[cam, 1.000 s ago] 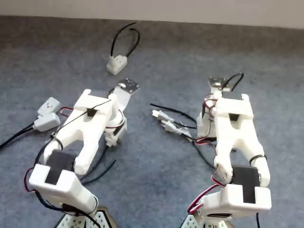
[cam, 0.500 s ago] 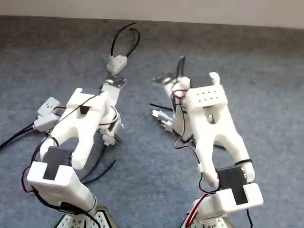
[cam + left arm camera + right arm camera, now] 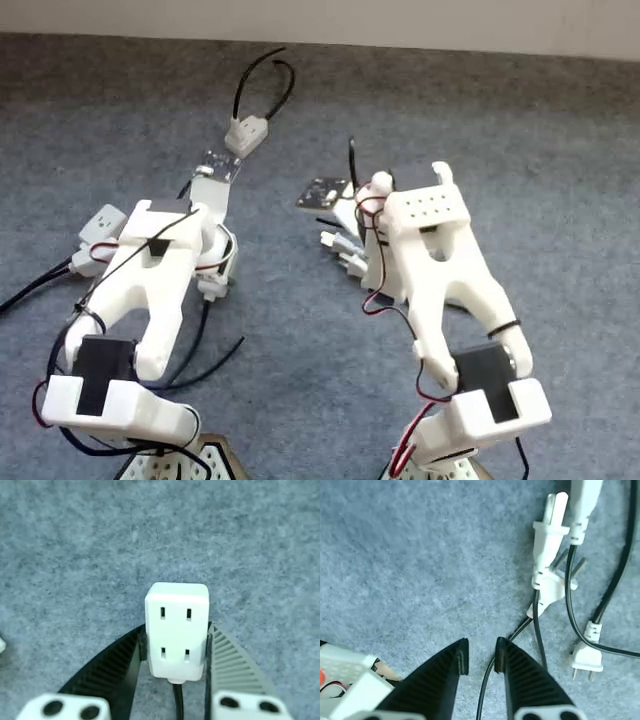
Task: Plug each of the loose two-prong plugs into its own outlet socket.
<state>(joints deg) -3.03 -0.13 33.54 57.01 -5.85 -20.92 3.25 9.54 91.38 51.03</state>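
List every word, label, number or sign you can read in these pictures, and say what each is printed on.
No text can be read.
The outlet socket in the left gripper shows only plain slots.
The loose plugs carry no legible marking.
Any print on the wrist circuit board is too small to read.

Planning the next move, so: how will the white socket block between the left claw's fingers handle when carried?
The socket block looks like hard, boxy plastic, so probably stiff and light. Its flat sides in the left claw should resist rolling, though smooth plastic might slip. The thin black cord likely trails floppily and tugs.
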